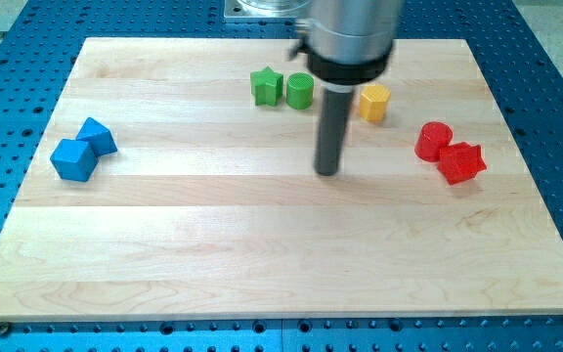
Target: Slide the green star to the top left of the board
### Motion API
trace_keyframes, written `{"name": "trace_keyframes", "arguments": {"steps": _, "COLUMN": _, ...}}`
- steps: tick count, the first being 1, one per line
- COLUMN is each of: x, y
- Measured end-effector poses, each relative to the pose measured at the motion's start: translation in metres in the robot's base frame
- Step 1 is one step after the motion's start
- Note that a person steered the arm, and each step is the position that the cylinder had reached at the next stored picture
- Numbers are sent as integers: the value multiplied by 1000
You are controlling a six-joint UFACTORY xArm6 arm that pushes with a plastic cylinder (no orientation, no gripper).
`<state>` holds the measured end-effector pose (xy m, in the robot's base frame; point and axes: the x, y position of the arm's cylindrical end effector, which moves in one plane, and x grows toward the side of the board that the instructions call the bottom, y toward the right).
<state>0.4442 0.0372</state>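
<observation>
The green star (266,86) sits near the worktop's (164,254) top edge, just left of the green cylinder (299,91). The tip (327,172) — a bare rod holding nothing — rests below-right; it should work between them and push left.

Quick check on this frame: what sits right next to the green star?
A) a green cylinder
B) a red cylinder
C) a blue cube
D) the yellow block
A: the green cylinder sits beside the green star on its view-right side, near the board's top edge; my tip is lower and to the view's right of both, touching neither.
</observation>
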Motion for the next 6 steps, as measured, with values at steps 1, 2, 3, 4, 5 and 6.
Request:
{"name": "trace_keyframes", "arguments": {"steps": 1, "x": -2, "y": -18}}
{"name": "trace_keyframes", "arguments": {"steps": 2, "x": -3, "y": -9}}
{"name": "trace_keyframes", "arguments": {"steps": 3, "x": -3, "y": 7}}
{"name": "trace_keyframes", "arguments": {"steps": 4, "x": -3, "y": 9}}
{"name": "trace_keyframes", "arguments": {"steps": 5, "x": -4, "y": 9}}
{"name": "trace_keyframes", "arguments": {"steps": 6, "x": -4, "y": 9}}
